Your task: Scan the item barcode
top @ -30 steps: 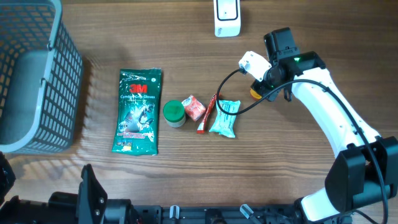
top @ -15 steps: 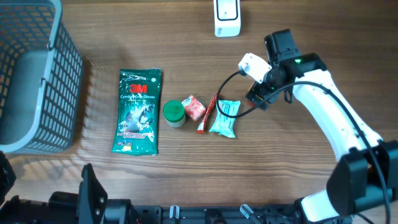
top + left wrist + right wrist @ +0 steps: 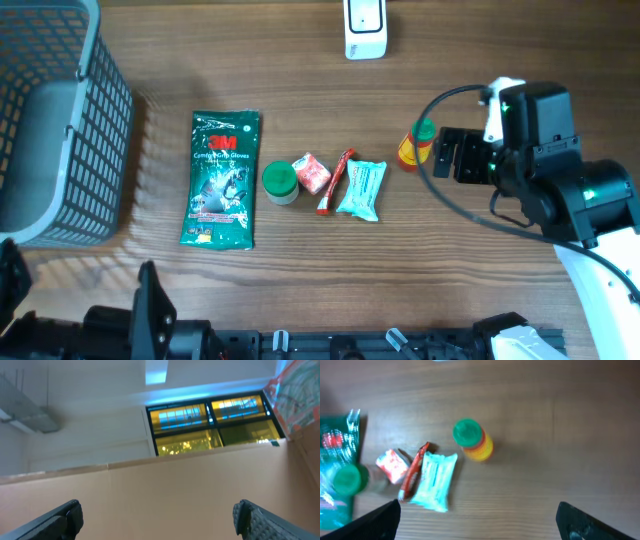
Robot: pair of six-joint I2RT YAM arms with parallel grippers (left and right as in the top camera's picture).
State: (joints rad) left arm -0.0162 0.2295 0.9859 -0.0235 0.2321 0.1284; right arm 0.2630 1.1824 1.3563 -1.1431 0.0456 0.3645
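Standing upright on the tabletop, item one was the bottle: green cap, yellow-and-red body. It sat below and to the right of the scanner, well apart from it, and nothing touched it.

Right pincer: jaws wide, empty. In the overhead view it sat just beside the bottle, on the bottle's right. The wrist view looked down on the cap from above, with the row of goods alongside.

Left pincer: jaws wide, empty, turned up toward a ceiling and lit windows, away from the work.

Other stock lay in a row left of the bottle:
- teal packet
- red stick, just beside the teal packet's left edge
- red packet
- jar, green lid
- gloves pack

The basket stood at the far left.

Step in hand, as judged: between grasps. No item was held and none faced the scanner. Whether the bottle's barcode had been read could not be told.

Next move, as judged: the right pincer was best placed to act. It would need to come down over one item, the bottle being nearest. It would close across the body below the cap, so the label stayed uncovered, then lift and carry the item up to the scanner. There it would turn the item until the barcode faced the scanner. The barcode's side was not visible from either view.
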